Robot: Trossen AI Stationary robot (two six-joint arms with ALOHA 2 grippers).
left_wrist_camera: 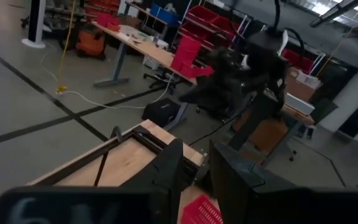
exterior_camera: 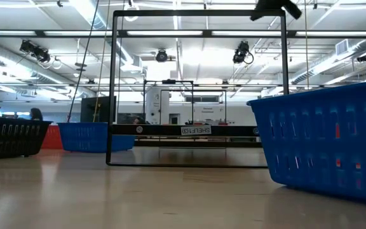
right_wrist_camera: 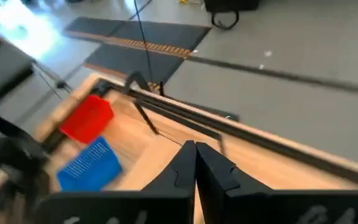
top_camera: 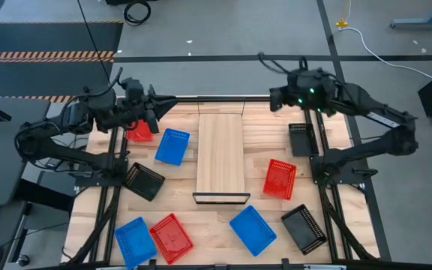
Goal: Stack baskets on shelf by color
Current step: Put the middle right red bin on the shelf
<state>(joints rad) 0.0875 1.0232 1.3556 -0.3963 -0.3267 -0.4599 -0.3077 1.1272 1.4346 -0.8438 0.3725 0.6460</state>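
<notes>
Several baskets lie flat on the planked tabletop around the shelf (top_camera: pixel 222 156), a light board in the table's middle. The shelf top is bare. Left of it are a red basket (top_camera: pixel 139 132), a blue one (top_camera: pixel 172 146) and a black one (top_camera: pixel 144 181). Right of it are a black basket (top_camera: pixel 301 139) and a red one (top_camera: pixel 280 178). My left gripper (top_camera: pixel 165 101) hovers high over the far left corner, slightly open, with nothing in it. My right gripper (top_camera: pixel 273 98) hovers over the far edge right of the shelf, shut and empty (right_wrist_camera: pixel 195 152).
Along the near edge lie a blue basket (top_camera: pixel 135 241), a red (top_camera: pixel 172 238), a blue (top_camera: pixel 253 229) and a black (top_camera: pixel 304 228). A dark frame (exterior_camera: pixel 196 89) stands around the table. Bare wood shows between the shelf and the baskets.
</notes>
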